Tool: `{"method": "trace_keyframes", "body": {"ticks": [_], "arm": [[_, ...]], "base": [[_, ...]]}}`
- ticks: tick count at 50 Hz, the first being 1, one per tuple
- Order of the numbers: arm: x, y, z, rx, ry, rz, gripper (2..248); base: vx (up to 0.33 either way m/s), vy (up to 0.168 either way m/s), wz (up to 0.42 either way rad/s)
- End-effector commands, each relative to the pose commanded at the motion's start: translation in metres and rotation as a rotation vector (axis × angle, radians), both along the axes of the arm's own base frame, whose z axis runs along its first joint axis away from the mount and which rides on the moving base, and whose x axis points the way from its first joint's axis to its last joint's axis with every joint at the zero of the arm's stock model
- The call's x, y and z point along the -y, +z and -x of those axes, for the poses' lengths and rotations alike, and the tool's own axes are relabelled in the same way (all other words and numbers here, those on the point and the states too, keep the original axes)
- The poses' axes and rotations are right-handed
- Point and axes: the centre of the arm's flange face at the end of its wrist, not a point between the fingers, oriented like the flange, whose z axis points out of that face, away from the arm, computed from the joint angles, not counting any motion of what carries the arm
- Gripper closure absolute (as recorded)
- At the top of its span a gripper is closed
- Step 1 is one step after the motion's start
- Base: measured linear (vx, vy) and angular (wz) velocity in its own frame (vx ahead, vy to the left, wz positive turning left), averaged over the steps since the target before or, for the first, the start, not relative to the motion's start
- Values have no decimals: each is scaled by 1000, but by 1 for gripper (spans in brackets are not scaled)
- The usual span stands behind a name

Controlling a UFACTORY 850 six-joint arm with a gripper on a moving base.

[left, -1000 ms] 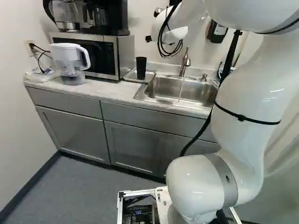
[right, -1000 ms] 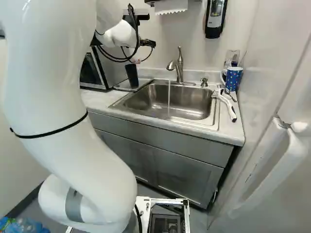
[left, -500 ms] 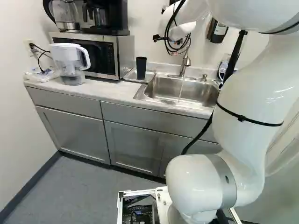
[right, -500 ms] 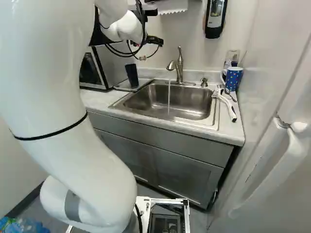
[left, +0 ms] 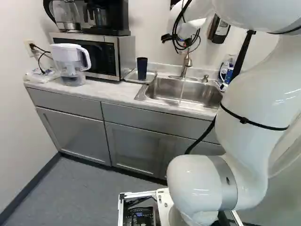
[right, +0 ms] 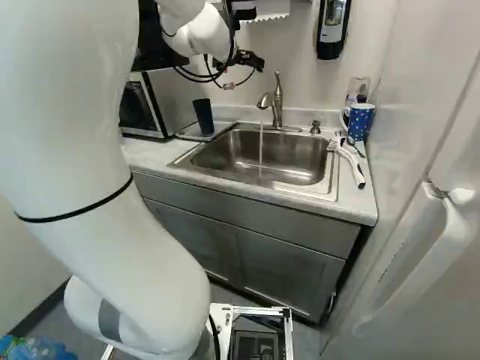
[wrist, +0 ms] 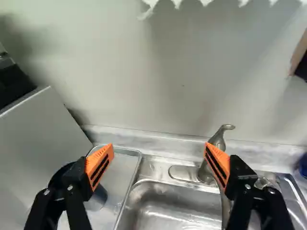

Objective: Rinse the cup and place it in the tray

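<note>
Water (right: 261, 146) falls in one thin stream from a single brushed-metal tap (right: 277, 101) into one rectangular stainless-steel sink (right: 319, 184), set in a pale, marbled worktop (right: 150, 156). One tall, dark, tapered cup (left: 142, 68) stands upright in one shallow, rectangular metal tray (left: 149, 80), between the sink and one silver-and-black microwave (left: 84, 54).

At the top of the right base view, the one black gripper (right: 255, 63) hangs above the worktop, between the cup and the tap. Its jaws are spread wide, with two orange pads (wrist: 100, 166) well apart and nothing held between them. The wrist view shows the cup below one finger and partly hidden by it; the tap is beside the other.

On the worktop at the left of the left base view stands one white-lidded, clear plastic pitcher (left: 70, 63) with a white handle. Two appliances sit on top of the microwave: one glass kettle (left: 66, 14) and one black coffee maker (left: 113, 16). Past the sink's other side are one blue, dotted mug (right: 361, 122) and one white-and-black brush (right: 349, 159). One black-and-white dispenser (right: 332, 30) is mounted on the wall above.
</note>
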Motion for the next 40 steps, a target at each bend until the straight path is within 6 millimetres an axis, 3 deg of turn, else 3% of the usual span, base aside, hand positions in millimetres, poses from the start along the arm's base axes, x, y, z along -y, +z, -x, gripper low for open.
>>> {"method": "trace_keyframes", "body": {"ticks": [14, 40], "arm": [[17, 0, 0, 0, -29, 0, 3], [26, 8, -12, 17, -42, 3, 3]], "base": [[0, 0, 0], [0, 0, 0]]}}
